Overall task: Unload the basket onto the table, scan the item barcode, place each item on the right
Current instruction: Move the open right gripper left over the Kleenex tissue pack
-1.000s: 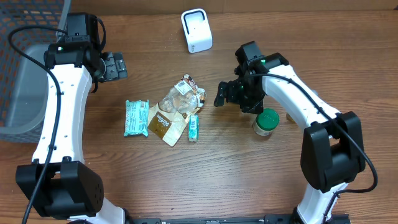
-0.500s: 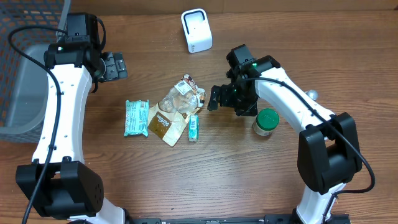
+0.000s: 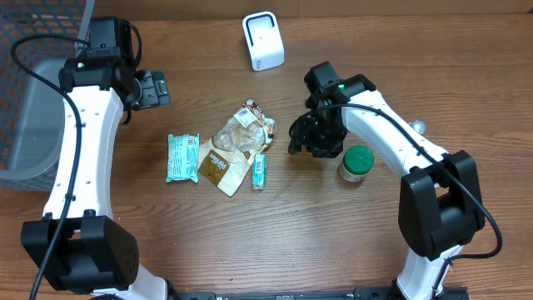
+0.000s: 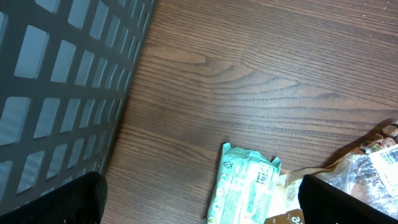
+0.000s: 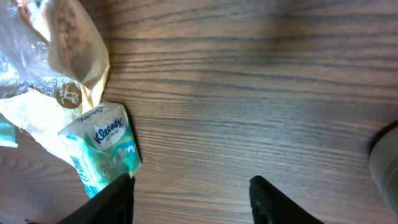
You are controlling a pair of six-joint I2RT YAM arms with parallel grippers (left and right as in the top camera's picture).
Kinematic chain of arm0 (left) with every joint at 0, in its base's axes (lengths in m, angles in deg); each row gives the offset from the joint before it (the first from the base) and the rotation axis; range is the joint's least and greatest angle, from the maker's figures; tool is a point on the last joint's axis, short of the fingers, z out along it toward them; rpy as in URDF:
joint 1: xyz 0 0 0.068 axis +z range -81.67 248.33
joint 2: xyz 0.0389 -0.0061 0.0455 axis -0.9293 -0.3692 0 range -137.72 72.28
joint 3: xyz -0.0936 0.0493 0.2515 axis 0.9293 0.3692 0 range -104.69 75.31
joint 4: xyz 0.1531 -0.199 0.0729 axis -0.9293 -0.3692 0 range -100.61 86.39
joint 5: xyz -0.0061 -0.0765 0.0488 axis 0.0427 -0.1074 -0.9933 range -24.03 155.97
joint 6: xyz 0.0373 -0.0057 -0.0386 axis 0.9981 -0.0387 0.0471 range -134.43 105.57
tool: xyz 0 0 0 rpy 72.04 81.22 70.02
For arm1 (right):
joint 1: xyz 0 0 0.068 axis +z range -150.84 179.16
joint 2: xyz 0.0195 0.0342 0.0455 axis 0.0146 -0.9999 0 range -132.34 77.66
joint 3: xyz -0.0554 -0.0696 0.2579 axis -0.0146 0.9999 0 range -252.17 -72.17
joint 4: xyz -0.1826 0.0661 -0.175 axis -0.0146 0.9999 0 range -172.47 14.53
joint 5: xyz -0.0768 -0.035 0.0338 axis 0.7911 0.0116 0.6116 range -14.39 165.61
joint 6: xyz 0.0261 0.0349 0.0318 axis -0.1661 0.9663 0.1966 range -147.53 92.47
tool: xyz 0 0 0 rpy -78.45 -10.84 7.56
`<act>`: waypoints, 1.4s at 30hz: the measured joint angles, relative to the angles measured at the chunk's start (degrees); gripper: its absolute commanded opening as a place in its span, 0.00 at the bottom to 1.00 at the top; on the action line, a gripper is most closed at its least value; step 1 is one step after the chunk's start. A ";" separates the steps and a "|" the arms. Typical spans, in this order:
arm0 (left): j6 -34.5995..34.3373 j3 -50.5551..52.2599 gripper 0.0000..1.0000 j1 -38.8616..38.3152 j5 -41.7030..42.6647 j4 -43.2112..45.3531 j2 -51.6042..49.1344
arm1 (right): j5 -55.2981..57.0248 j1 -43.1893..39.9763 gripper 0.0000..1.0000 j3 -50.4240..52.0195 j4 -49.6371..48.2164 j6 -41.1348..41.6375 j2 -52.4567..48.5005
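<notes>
Your right pincer [image 5: 189, 186] hangs low over the desk [image 3: 333, 242], its fingers [image 5: 115, 202] spread with only bare wood between them. The tissue pack [image 5: 102, 152] lies just outside one finger, not in the gap, with its far end against the crumpled snack bag [image 3: 237, 140]. Behind the pincer, close to the arm, stands a green-lidded jar [image 3: 356, 162]. The white scanner [image 3: 263, 40] sits well beyond, near the desk's far edge. A teal packet [image 3: 181, 157] lies past the bag. Your left pincer [image 3: 156, 87] is spread wide and empty, near the basket [image 4: 56, 81].
</notes>
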 measured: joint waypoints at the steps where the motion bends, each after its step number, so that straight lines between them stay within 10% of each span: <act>1: 0.00 0.00 1.00 0.00 0.00 0.00 0.00 | 0.00 0.00 0.56 0.00 0.26 0.22 0.00; 32: 0.00 0.00 1.00 0.00 0.00 0.00 0.00 | 13.64 16.02 0.66 0.00 3.28 9.73 7.19; 36: 0.00 0.00 1.00 0.00 0.00 0.00 0.00 | 14.08 16.06 1.00 0.00 3.26 10.82 7.19; 42: 0.00 0.00 1.00 0.00 0.00 0.00 0.00 | 13.40 16.06 1.00 0.00 2.34 10.99 7.19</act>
